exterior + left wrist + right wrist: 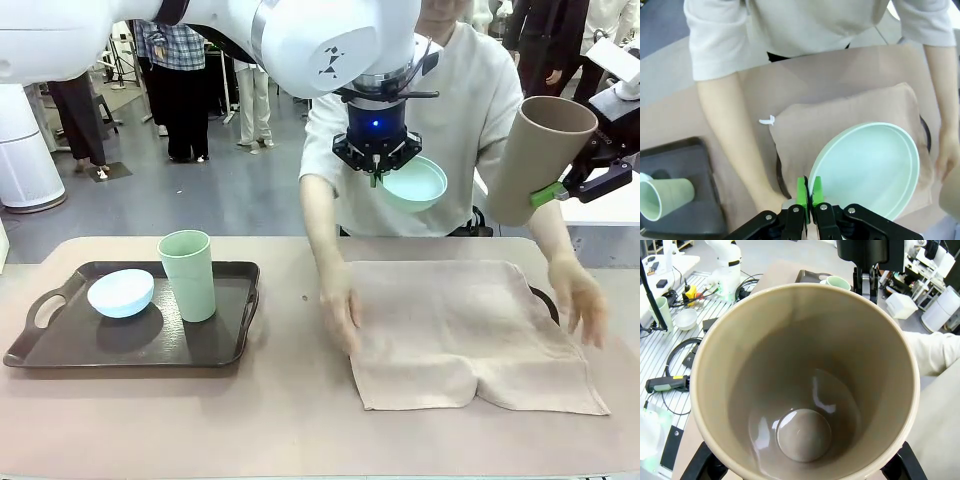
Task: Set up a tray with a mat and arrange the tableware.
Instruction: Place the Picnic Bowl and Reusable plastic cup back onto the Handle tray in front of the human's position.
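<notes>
2 bowls (121, 292) (414, 184), 2 cups (188, 275) (535, 160), 2 trays (60, 352) (546, 302)

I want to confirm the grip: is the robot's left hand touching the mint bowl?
Touching. The left wrist view shows the left hand with its green pads shut on the rim of the mint bowl, one on each side.

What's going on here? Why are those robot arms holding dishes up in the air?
A person across the table has both hands on a beige mat laid over a dark tray. The left arm's fingers pinch the rim of a mint green bowl in the air above it, and the right arm's fingers grip a brown-tan cup, tilted, to one side. A second tray holds a pale blue bowl and a pale green cup.
</notes>
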Available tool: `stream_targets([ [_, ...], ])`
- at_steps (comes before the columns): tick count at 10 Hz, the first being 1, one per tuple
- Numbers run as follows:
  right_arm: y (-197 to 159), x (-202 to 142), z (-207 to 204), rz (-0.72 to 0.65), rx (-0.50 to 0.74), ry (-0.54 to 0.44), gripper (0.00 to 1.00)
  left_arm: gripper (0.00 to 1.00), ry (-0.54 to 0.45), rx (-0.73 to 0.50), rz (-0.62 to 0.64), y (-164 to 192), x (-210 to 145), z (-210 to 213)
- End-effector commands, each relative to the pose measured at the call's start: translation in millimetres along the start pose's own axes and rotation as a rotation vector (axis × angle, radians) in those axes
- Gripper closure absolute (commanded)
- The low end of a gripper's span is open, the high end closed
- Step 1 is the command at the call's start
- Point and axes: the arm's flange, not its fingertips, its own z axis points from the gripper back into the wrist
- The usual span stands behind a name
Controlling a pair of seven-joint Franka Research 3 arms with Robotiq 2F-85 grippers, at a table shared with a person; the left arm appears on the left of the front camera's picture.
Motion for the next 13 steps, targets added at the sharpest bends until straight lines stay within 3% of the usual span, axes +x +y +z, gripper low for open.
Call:
stream_targets([
  [1,-0.3,-0.9,-2.2,0.001,-0.003,-0.003,0.90,1.00,0.000,-0.001,-0.009,2.7,0.2,2.9],
  [13,-0.3,-0.9,-2.2,0.001,-0.003,-0.003,0.90,1.00,0.000,-0.001,-0.009,2.7,0.2,2.9],
])
